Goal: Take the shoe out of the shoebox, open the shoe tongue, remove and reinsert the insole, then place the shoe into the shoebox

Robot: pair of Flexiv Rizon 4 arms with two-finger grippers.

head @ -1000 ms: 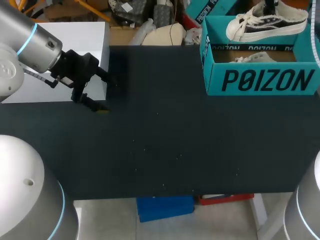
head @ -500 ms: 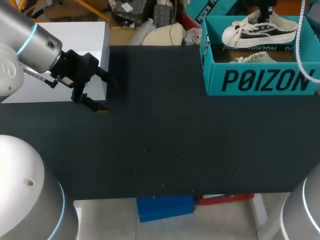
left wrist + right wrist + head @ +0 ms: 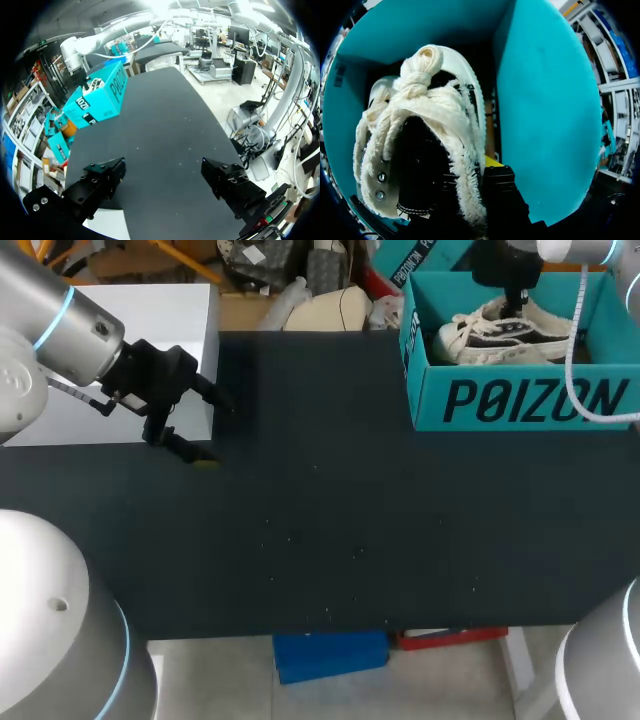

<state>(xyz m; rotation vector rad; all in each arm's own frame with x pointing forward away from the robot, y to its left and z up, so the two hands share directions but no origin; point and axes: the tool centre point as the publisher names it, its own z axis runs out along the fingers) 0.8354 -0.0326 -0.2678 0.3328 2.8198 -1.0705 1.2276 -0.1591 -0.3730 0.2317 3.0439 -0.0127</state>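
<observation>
Your right gripper (image 3: 476, 172) pinches the shoe (image 3: 497, 332) by its side wall, which keeps it controlled inside the shoebox (image 3: 520, 400). Your left gripper (image 3: 162, 170) is spread and sits well apart from them over the table (image 3: 350, 540).

Head camera looks down from behind on the matte black table (image 3: 330, 540). Left wrist camera looks far across it to the teal cardboard shoebox (image 3: 102, 97); right wrist camera peers close inside it, onto the cream canvas shoe (image 3: 455, 120). All three share the shoebox.
</observation>
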